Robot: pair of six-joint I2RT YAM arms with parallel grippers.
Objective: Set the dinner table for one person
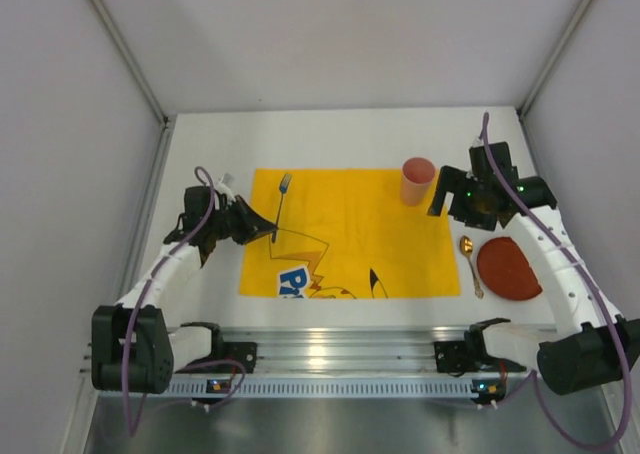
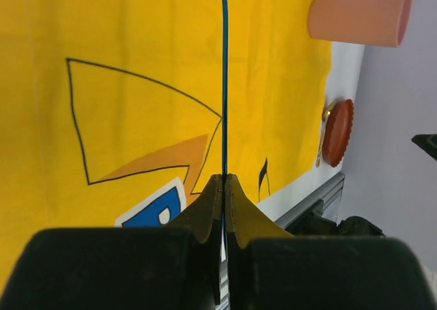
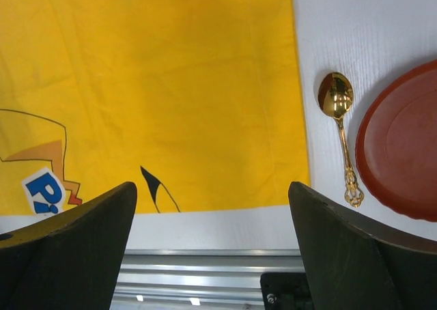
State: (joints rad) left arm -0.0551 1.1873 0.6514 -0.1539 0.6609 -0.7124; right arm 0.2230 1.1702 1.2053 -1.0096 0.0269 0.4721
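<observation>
- White bench (image 1: 200,144), pale walls on three sides, metal rail (image 1: 330,349) along the near edge. A yellow printed cloth (image 1: 350,224) lies in the middle.
- Red plate (image 1: 508,269) and gold spoon (image 1: 470,264) lie on bare bench right of the cloth, the spoon just beside the plate. A pink cup (image 1: 417,181) stands at the cloth's far right corner.
- Step in hand, as I judge it: setting the fork (image 1: 281,199) down on the cloth's left part.
- To do it well: lower until the handle lies flat, keep it parallel to the cloth's left edge with tines pointing away, and release only once it rests.
- Left end effector (image 2: 224,180): pressed together, pinching the fork's handle end.
- Right end effector (image 3: 212,207): spread wide, holding nothing, above the cloth's right edge near the spoon.
</observation>
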